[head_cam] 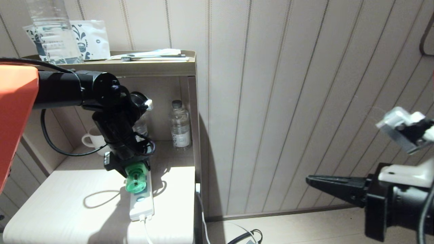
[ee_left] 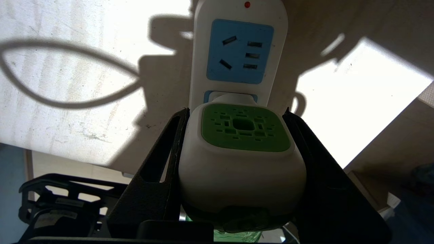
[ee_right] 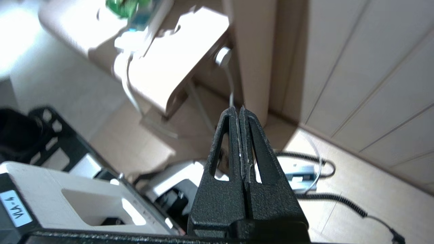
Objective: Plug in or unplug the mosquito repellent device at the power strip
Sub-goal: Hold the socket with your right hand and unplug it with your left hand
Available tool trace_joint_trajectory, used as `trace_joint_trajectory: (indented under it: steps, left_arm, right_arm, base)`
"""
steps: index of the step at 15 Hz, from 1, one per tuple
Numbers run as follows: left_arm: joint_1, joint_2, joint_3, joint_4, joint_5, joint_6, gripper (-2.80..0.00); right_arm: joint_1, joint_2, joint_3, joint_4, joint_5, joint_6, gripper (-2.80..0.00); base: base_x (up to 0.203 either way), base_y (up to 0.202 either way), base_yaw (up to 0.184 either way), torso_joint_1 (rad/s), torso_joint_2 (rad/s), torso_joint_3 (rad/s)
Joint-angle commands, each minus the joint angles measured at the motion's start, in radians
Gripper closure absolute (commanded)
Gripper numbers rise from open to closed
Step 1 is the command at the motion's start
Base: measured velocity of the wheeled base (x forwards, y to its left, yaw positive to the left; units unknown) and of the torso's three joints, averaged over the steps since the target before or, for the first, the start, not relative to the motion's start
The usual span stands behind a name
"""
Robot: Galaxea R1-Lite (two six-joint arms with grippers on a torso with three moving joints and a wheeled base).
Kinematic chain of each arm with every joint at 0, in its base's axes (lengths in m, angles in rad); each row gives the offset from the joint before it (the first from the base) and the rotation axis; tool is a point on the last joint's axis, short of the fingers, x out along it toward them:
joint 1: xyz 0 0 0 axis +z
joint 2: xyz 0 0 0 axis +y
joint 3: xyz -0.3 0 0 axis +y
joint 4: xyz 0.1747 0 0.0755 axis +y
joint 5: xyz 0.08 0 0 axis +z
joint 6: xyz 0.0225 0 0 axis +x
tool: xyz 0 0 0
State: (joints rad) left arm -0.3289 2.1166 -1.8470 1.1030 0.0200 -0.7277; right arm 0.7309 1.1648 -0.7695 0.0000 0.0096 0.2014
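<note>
The mosquito repellent device (ee_left: pixel 237 152) is white with a green vented top, and its green bottle (head_cam: pixel 136 179) shows from the head view. My left gripper (ee_left: pixel 236 112) is shut on it, one black finger on each side. The device's plug end meets a pale blue socket face of the power strip (ee_left: pixel 237 51); how deep it sits is hidden. The white power strip (head_cam: pixel 142 203) lies on the bedside table (head_cam: pixel 67 203), cable end toward the front. My right gripper (head_cam: pixel 309 180) hangs shut and empty in the air at the right, its tips (ee_right: pixel 238 109) pressed together.
A white mug (head_cam: pixel 92 139) and a small water bottle (head_cam: pixel 179 126) stand at the back of the table's niche. A large clear bottle (head_cam: pixel 54 30) stands on the shelf above. Panelled wall runs to the right. Cables (head_cam: pixel 245 237) lie on the floor.
</note>
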Motion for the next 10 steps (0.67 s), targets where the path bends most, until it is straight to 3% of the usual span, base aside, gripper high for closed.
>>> trace_joint_trajectory:
  steps: [1, 3, 6, 10]
  left_arm:
    - [-0.007, 0.007, -0.009, 0.006, 0.0, -0.004, 0.0]
    - [-0.026, 0.022, -0.031, 0.011, -0.004, -0.008, 0.0]
    - [-0.058, 0.028, -0.038, 0.008, 0.001, -0.026, 0.0]
    - [-0.059, 0.029, -0.037, 0.019, -0.001, -0.026, 0.0]
  right_arm:
    - [0.055, 0.138, -0.012, -0.007, -0.001, 0.004, 0.0]
    - [0.101, 0.25, -0.037, -0.051, 0.0, 0.008, 0.0]
    - [0.143, 0.446, -0.077, -0.22, -0.003, 0.012, 0.0]
    - [0.186, 0.71, -0.187, -0.372, -0.003, 0.025, 0.0]
  base:
    - [0.0, 0.0, 0.0, 0.0, 0.0, 0.0]
    - [0.0, 0.0, 0.0, 0.0, 0.0, 0.0]
    - [0.0, 0.0, 0.0, 0.0, 0.0, 0.0]
    - [0.0, 0.0, 0.0, 0.0, 0.0, 0.0]
